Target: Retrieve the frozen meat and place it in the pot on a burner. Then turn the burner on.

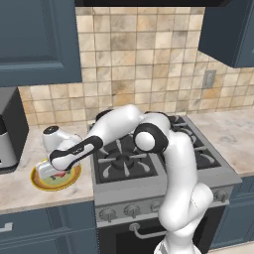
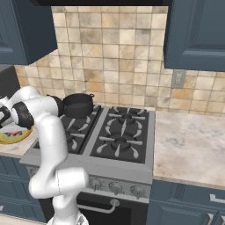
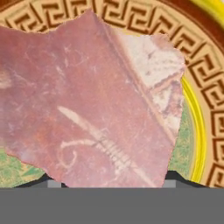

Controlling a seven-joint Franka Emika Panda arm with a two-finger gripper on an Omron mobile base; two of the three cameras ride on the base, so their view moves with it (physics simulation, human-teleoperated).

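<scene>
The frozen meat [image 3: 87, 100], a pinkish-red lump with pale patches, lies on the green, yellow-rimmed plate [image 3: 199, 118] on the counter left of the stove. My gripper [image 3: 111, 181] hangs low right over it, open, one fingertip [image 3: 52, 181] at each side of the lump. From the left base view, the hand [image 1: 49, 173] covers only the back part of the plate [image 1: 37, 183], with a bit of red meat [image 1: 60, 174] showing. The black pot [image 2: 78, 104] sits on the back left burner. A free burner [image 2: 121, 143] lies at the front right.
A dark appliance [image 1: 7, 134] stands on the counter just left of the plate. Silver knobs [image 1: 133, 210] line the stove front. My arm's elbow [image 1: 149, 139] hangs over the stove's left burners. Wall cabinets [image 1: 39, 39] hang above the counter.
</scene>
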